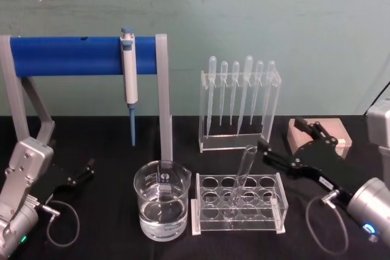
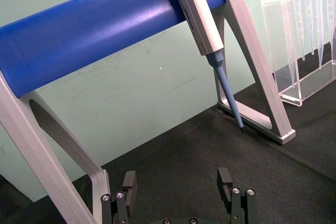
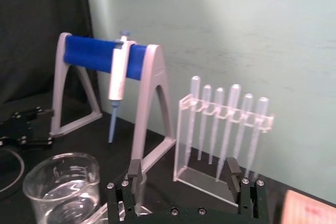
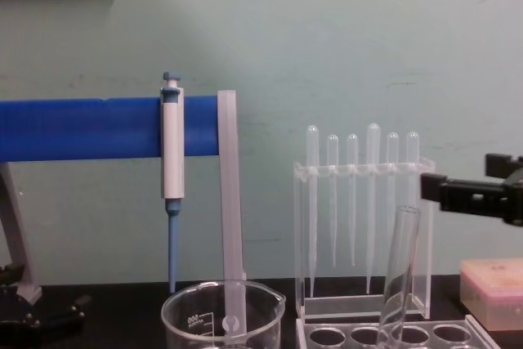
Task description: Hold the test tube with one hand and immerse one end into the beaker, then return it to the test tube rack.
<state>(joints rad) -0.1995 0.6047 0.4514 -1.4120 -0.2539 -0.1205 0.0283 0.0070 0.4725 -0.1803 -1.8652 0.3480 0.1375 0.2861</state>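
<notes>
Reaching in from the right side of the table, the right gripper [image 1: 268,150] sits with its fingers spread and nothing between them, its tips close beside the upper end of the test tube [image 1: 242,172]. The tube stands in the clear rack [image 1: 239,204], seated in a middle hole and leaning a little, its open rim up top and its round bottom down among the holes. Long axis near vertical, then, tipped slightly off plumb, and that is what the coming grasp turns on: the claw comes in from the tube's right, roughly level with its upper part, so the fingers would need to straddle the glass from the side, across the axis.

From the chest view the tube [image 4: 397,271] rises out of the rack just below and to the left of the black fingers [image 4: 458,192], apart from them; no contact yet. The right wrist view shows the two jaws wide open, with the beaker [image 3: 63,187] off beyond one of them.

That beaker [image 1: 162,199] stands just to the left of the rack, partly filled with clear liquid, so the carry looks short once the tube is lifted clear.

Over on the left, the left gripper [image 1: 82,172] rests low near the table edge, open and empty, well away from the tube. The right arm is plainly the nearer one, and my read is that the pick has yet to begin.
</notes>
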